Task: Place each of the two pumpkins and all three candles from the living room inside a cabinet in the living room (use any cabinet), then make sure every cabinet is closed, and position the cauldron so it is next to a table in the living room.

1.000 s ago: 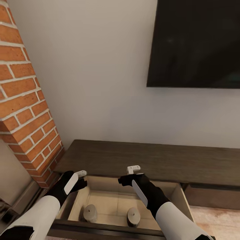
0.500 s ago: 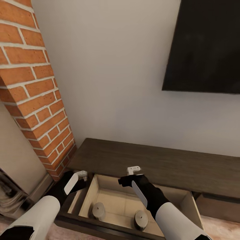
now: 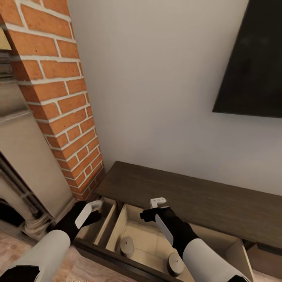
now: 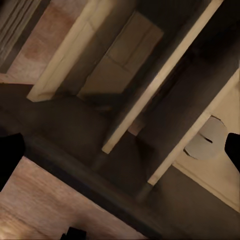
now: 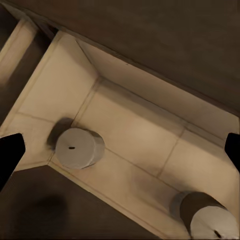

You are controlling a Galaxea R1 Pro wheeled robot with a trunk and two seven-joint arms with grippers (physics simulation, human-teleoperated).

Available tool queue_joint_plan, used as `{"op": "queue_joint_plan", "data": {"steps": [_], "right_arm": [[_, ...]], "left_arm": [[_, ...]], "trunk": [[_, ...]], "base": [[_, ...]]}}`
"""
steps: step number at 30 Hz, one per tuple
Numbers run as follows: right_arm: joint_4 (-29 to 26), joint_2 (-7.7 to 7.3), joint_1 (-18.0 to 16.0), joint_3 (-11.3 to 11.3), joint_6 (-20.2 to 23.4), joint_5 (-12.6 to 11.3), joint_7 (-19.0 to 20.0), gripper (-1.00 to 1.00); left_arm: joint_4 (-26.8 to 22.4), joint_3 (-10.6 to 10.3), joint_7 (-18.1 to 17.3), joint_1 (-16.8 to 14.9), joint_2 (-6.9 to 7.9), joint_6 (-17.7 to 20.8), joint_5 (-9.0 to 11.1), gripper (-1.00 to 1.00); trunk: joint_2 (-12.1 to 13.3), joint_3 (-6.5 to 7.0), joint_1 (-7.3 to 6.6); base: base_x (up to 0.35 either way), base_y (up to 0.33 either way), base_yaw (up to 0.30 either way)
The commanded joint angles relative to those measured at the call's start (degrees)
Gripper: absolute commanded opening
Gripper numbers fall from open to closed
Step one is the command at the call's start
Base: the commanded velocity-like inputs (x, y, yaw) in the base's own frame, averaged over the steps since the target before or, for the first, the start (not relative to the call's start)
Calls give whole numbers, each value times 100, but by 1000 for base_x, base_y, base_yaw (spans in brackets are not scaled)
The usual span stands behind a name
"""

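The dark-brown cabinet [image 3: 188,194] stands against the wall with a wide, beige-lined drawer [image 3: 145,235] pulled out. Two grey-brown candles stand upright inside it, one [image 3: 126,246] toward the left and one [image 3: 175,263] near the front right. The right wrist view looks down on both candles [image 5: 75,147] [image 5: 212,222]. My right gripper [image 3: 158,202] hovers open above the drawer's back part. My left gripper [image 3: 96,204] is open over the drawer's left edge, and one candle [image 4: 205,142] appears past its fingertip. The pumpkins, cauldron and table are out of view.
A brick fireplace [image 3: 62,102] with a stone surround [image 3: 27,164] rises directly left of the cabinet. A black TV [image 3: 254,70] hangs on the white wall above the cabinet's right part. Wooden floor [image 3: 11,246] lies in front.
The whole picture has shifted right, so the camera has turned left, bringing more of the fireplace into sight. Both arms keep their pose and the candles stay in place.
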Motion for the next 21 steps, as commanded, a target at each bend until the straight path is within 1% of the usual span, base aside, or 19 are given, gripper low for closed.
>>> {"op": "queue_joint_plan", "data": {"steps": [1,4,8,10,12,13,19,20,21], "right_arm": [[49,0,0,-1,0,8,2,100],[82,0,0,-3,-6,25,5,100],[124,0,0,-4,-13,16,12,100],[151,0,0,-4,-10,17,13,100],[160,0,0,27,11,22,14,100],[162,0,0,34,15,23,14,100],[181,0,0,38,15,14,20,100],[218,0,0,34,6,14,20,100],[246,0,0,33,-2,18,18,100]], "left_arm": [[0,2,0,0,4,0,0,100],[-7,22,-6,0,95,0,5,100],[8,95,-1,3,134,-3,-3,100],[189,114,-3,22,263,-22,-1,100],[346,126,-8,54,455,-42,2,100],[486,128,-13,90,476,-57,0,100],[1086,129,-38,127,495,-96,4,100],[1295,129,-46,130,496,-105,6,100],[1401,129,-60,134,497,-116,6,100]], "trunk": [[41,13,-23],[162,55,-89],[322,114,-176],[402,143,-220],[483,172,-264],[523,186,-286],[763,272,-418],[804,287,-440],[844,301,-462]], "base": [[0,0,226],[0,0,257],[0,0,274],[0,0,278],[0,0,278],[0,0,278],[0,0,279],[0,0,279],[0,0,279]]}}
